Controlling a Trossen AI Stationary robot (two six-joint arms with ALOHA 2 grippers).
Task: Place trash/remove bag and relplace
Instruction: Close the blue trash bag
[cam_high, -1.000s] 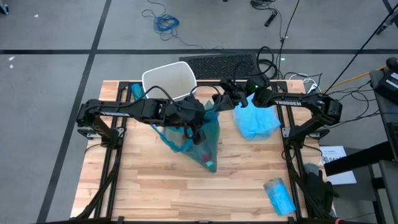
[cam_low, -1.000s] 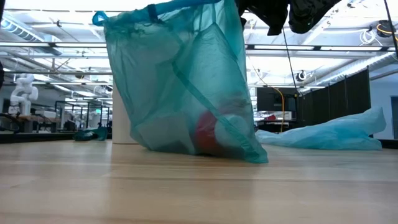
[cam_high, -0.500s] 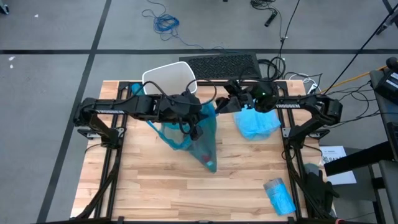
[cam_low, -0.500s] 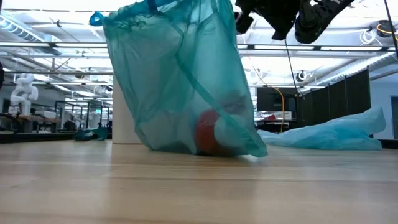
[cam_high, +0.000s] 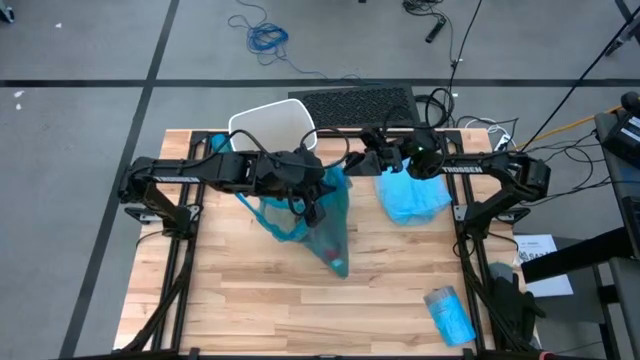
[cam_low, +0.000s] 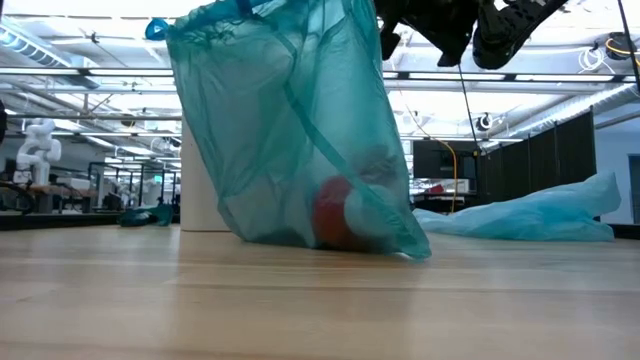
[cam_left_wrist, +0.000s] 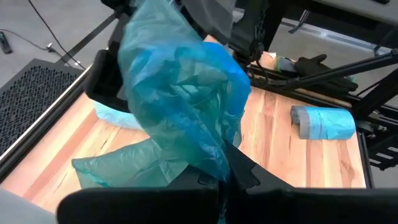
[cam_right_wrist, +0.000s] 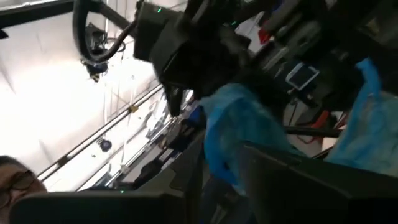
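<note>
High view: left gripper (cam_high: 306, 186) clamped on teal bag (cam_high: 325, 225).

Light wood plank counter (cam_high: 250, 300). White bin (cam_high: 272, 128) stands at the far edge. Filled teal bag (cam_high: 325, 235) rests bottom-down on the counter just in front of the bin. Flat pale blue bag (cam_high: 412, 197) lies right of the teal bag. Blue bag roll (cam_high: 448, 312) lies well right, near front corner.

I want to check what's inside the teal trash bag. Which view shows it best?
The low view: the teal trash bag stands side-on, something red visible through it. The high view shows it from above under the left arm; the left wrist view shows only bunched plastic.
</note>
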